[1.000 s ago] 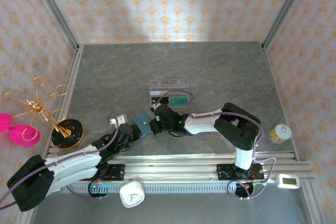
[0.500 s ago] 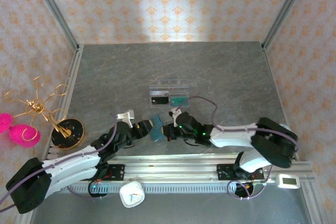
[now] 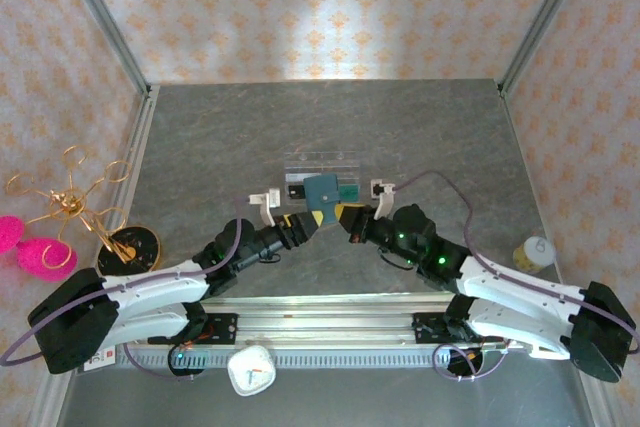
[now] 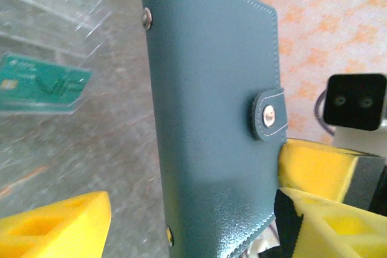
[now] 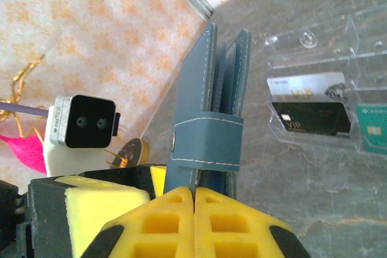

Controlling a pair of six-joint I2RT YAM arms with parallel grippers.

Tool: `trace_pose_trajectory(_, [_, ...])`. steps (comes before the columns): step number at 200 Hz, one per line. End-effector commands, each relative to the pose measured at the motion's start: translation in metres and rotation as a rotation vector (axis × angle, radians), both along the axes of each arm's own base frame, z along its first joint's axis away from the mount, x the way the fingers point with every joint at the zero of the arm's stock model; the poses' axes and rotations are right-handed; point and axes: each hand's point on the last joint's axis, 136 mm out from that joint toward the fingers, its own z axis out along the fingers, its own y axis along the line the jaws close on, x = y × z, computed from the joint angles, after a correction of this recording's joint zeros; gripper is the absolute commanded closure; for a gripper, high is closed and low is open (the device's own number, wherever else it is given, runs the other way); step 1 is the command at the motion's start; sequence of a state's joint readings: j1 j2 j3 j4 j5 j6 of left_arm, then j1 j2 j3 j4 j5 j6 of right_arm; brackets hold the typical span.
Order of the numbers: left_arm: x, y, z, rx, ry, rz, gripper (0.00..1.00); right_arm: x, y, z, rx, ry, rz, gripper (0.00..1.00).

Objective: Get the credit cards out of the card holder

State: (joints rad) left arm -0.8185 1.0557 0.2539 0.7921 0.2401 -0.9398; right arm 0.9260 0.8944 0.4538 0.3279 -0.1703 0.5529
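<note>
From above, the wallet (image 3: 322,190) is seen held off the worktop (image 3: 420,127) near its middle, just in front of the clear tray (image 3: 320,159), with the left gripper (image 3: 312,219) on its near-left side and the right gripper (image 3: 348,215) on its near-right; both are about equally close. In the left wrist view, the wallet (image 4: 211,107) is shown with its long axis running straight away from the wrist. It is straddled by spread jaws, and a gap can be seen between the cover and the left finger (image 4: 60,222). The snapped strap (image 4: 269,113) is found on the edge turned towards the other arm. In the right wrist view, the right gripper (image 5: 195,206) is seen closed on the wallet's strapped edge, just below the strap, and the wallet rises in line with the fingers. The wallet is closed, so its contents cannot be told. The strap would probably have to be undone first, and for that the left jaws are judged free.
</note>
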Motion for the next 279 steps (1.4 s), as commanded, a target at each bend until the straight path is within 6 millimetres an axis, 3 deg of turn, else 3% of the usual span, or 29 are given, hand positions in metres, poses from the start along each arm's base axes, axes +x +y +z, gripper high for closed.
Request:
trace_pose_trajectory(1, [-0.004, -0.005, 0.039, -0.101, -0.119, -0.033, 0.28, 0.001, -0.002, 0.041, 0.06, -0.072, -0.008, 1.0])
trace_pose_trajectory(21, [-0.006, -0.003, 0.052, -0.139, -0.166, -0.033, 0.3, -0.005, 0.003, 0.052, 0.097, -0.077, 0.036, 1.0])
trace_pose_trajectory(37, [-0.007, -0.002, 0.059, -0.149, -0.191, -0.034, 0.39, -0.008, 0.008, 0.051, 0.107, -0.063, 0.067, 1.0])
trace_pose_trajectory(73, [-0.013, 0.001, 0.073, -0.169, -0.253, -0.048, 0.65, -0.012, 0.011, 0.03, 0.102, 0.003, 0.085, 1.0])
trace_pose_trajectory(106, [-0.012, 0.0, 0.065, -0.123, -0.233, -0.044, 0.86, -0.009, 0.006, 0.01, 0.071, 0.055, 0.049, 1.0])
trace_pose_trajectory(119, [-0.008, 0.001, 0.062, -0.085, -0.219, -0.026, 1.0, -0.003, 0.003, 0.003, 0.021, 0.081, 0.008, 0.97])
trace_pose_trajectory(143, [0.002, 0.0, 0.044, 0.068, -0.168, 0.031, 1.0, 0.006, -0.005, 0.006, -0.081, 0.083, -0.052, 0.55])
trace_pose_trajectory(155, [0.006, -0.002, 0.038, 0.143, -0.155, 0.058, 1.0, 0.011, -0.01, 0.015, -0.114, 0.066, -0.084, 0.47])
trace_pose_trajectory(172, [0.011, -0.002, 0.025, 0.24, -0.12, 0.097, 1.0, 0.015, -0.013, 0.026, -0.136, 0.043, -0.114, 0.44])
trace_pose_trajectory(194, [0.014, -0.003, 0.02, 0.266, -0.111, 0.128, 1.0, 0.016, -0.001, 0.033, -0.15, 0.043, -0.114, 0.42])
trace_pose_trajectory(239, [0.012, -0.004, 0.033, 0.253, -0.151, 0.138, 1.0, 0.03, 0.009, 0.014, -0.267, 0.09, -0.207, 0.41])
trace_pose_trajectory(279, [0.01, 0.001, 0.041, 0.228, -0.168, 0.157, 1.0, 0.033, 0.019, -0.003, -0.32, 0.127, -0.19, 0.44])
